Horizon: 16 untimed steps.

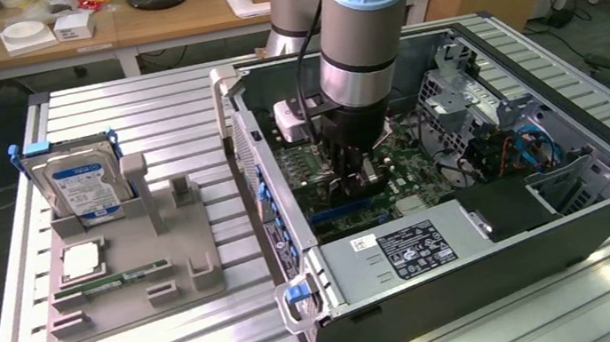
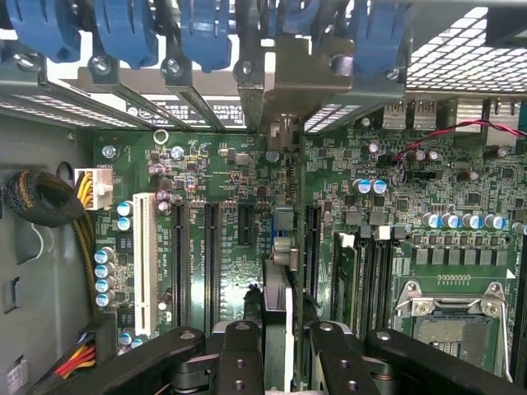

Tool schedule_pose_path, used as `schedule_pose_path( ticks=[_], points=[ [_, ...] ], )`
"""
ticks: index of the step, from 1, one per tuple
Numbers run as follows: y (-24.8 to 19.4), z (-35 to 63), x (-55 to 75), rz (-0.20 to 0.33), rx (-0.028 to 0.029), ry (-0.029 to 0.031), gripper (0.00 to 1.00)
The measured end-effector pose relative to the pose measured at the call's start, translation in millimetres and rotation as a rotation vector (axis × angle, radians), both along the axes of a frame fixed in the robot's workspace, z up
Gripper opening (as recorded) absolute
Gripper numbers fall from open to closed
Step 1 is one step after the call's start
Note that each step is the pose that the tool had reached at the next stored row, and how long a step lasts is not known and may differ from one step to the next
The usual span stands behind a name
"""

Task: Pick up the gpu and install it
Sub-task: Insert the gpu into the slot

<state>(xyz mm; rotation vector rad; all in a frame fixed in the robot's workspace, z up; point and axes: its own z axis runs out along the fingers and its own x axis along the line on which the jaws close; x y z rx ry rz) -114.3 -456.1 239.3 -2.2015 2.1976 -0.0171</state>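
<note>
My gripper (image 1: 354,177) reaches down into the open computer case (image 1: 597,210), just above the green motherboard (image 1: 400,166). In the wrist view the gpu (image 2: 280,271) stands edge-on as a thin dark card between my two black fingers (image 2: 239,354), and the gripper (image 2: 280,341) is shut on it. The card runs along the expansion slots (image 2: 210,255). Its silver end bracket (image 2: 284,78) lies against the rear slot openings under the blue latches (image 2: 202,33). I cannot tell whether its edge sits in a slot.
On the grey fixture (image 1: 175,270) at the exterior view's left stand a silver hard drive with a blue label (image 1: 80,185), a CPU chip (image 1: 78,261) and a green RAM stick (image 1: 129,275). Inside the case are the power supply (image 1: 412,250), the CPU socket (image 2: 449,304) and cable bundles (image 2: 49,197).
</note>
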Motion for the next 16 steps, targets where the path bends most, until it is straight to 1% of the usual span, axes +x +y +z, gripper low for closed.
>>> schedule_pose_path(
  ticks=[7, 11, 16],
  points=[
    [0.1, -1.0, 0.0, -0.004, 0.0004, -0.0003, 0.27],
    [-0.1, -2.5, -0.1, -0.004, -0.0009, 0.0005, 0.27],
    [0.1, -2.5, 0.0, -0.005, 0.0004, -0.0002, 0.27]
  ],
)
